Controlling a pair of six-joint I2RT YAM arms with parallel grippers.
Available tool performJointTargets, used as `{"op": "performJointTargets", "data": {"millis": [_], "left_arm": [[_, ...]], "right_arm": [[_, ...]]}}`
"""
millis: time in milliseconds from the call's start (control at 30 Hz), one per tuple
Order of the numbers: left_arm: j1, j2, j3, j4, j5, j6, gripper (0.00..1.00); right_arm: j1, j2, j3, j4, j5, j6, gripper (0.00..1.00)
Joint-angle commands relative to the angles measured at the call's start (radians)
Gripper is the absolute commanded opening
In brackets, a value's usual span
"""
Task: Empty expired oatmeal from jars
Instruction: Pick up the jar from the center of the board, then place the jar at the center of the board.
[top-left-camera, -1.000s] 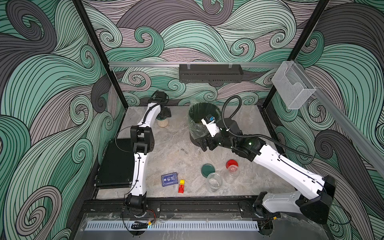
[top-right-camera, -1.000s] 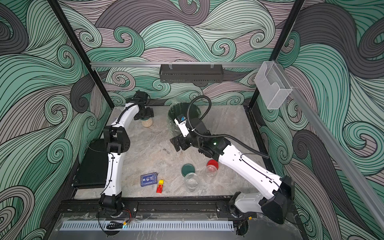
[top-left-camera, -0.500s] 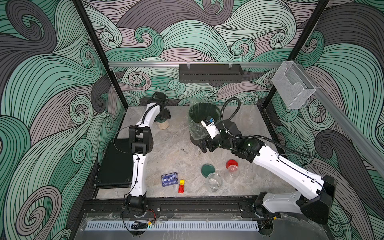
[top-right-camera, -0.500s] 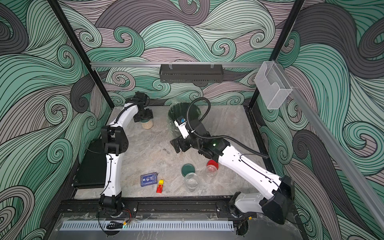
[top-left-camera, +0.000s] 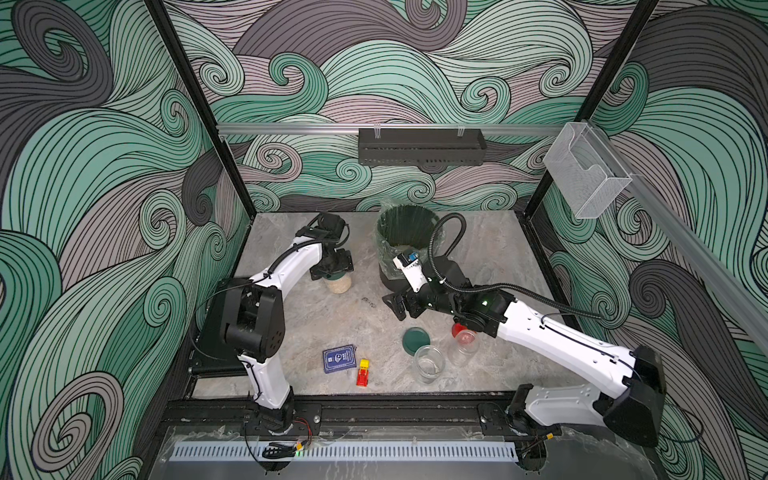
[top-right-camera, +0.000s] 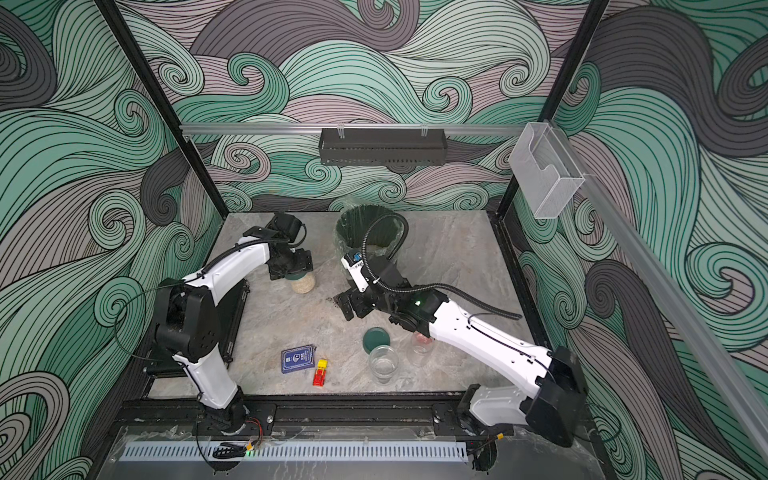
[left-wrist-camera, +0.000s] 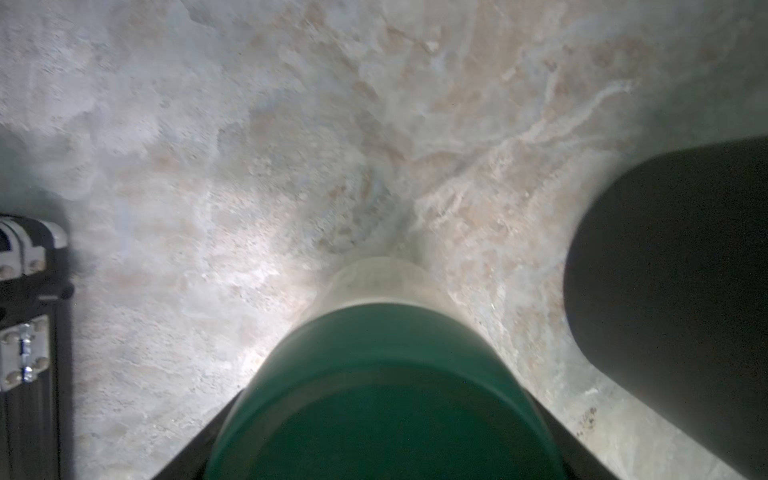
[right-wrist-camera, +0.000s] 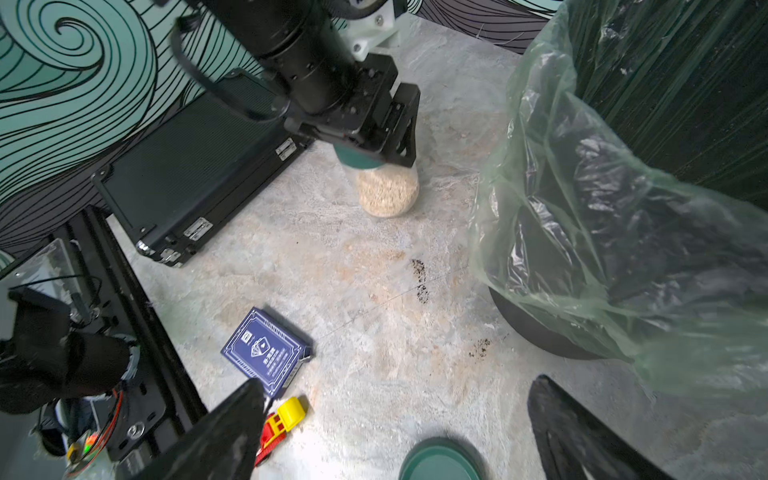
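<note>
Plainly clamped on a dark green lid (right-wrist-camera: 353, 156) by the left fingers (right-wrist-camera: 405, 129), one on each side, just beside the bin (top-left-camera: 384, 253) on the left arm's side. Under that lid, a clear full jar (right-wrist-camera: 388, 210), packed with tan oatmeal (right-wrist-camera: 386, 187). Bottom at or just above the tabletop (top-left-camera: 316, 324), contact impossible to judge. From the left wrist, only a blurred lid and a sliver of glass, fingertips cut off by the frame edge, the bin a dark shape to one side.

Right fingers (right-wrist-camera: 224, 428) spread wide, holding nothing, high over the tabletop in front of the bin, their bases out of frame in the right wrist view.

Further forward of the bin, toward the arm bases: a loose lid (top-left-camera: 416, 340), dark green, flat on the tabletop, and an empty jar (top-left-camera: 429, 363) upright just beside it. Next to these, another jar (top-left-camera: 464, 347) with a red lid (top-left-camera: 458, 329), partly hidden under the right arm; lid on, off or leaning, hard to tell.

Inside the bin, a pale patch (top-left-camera: 400, 252) low in the liner (right-wrist-camera: 582, 187), too small to name. Dark crumbs (right-wrist-camera: 419, 280) near its foot. Forward of the bin on the left arm's side, a blue card box (right-wrist-camera: 266, 353) and a red and yellow toy (right-wrist-camera: 284, 417), close together.
</note>
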Motion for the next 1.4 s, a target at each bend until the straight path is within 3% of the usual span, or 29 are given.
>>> {"op": "performJointTargets", "data": {"millis": [0, 300, 733, 833, 1033, 1367], "left_arm": [[-0.055, -0.073, -0.037, 0.058, -0.033, -0.038, 0.55], [-0.134, -0.154, -0.145, 0.126, 0.029, -0.037, 0.55], [-0.212, -0.16, -0.193, 0.122, -0.007, -0.055, 0.56], [-0.218, -0.176, -0.216, 0.134, -0.003, -0.052, 0.61], [-0.22, -0.21, -0.258, 0.177, 0.066, -0.024, 0.81], [-0.218, -0.229, -0.239, 0.194, 0.163, 0.01, 0.97]], "right_arm": [[0.004, 0.081, 0.03, 0.087, 0.049, 0.021, 0.98], [-0.038, 0.239, 0.132, 0.114, 0.081, 0.021, 0.98], [-0.13, 0.22, 0.112, 0.115, 0.07, 0.008, 0.98], [-0.127, 0.189, 0.093, 0.113, 0.015, 0.001, 0.97], [-0.119, 0.113, 0.024, 0.13, -0.077, -0.004, 0.96], [-0.092, 0.079, 0.029, 0.029, -0.15, -0.002, 0.96]]}}
